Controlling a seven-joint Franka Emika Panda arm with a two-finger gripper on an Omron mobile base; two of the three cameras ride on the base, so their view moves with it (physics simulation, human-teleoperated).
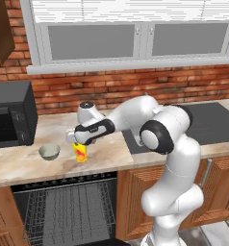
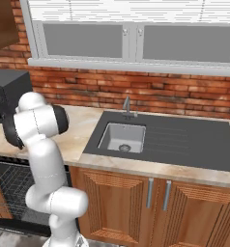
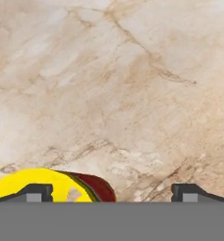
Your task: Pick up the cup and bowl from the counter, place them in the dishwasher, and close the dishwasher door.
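yellow cup (image 1: 80,152) red-marked, upright on counter (image 1: 20,166), grey-green bowl (image 1: 49,152) beside

You see the yellow cup (image 1: 80,152) with its red-orange mark standing upright near the surface's (image 1: 20,166) front edge, the pale grey-green bowl (image 1: 49,152) just beside it. Below, the dishwasher (image 1: 68,211) stands closed, its wire rack showing through the front.

The cup (image 3: 48,186) is cut off at the hand view's bottom edge — one finger tip (image 3: 36,192) hides part of its rim.
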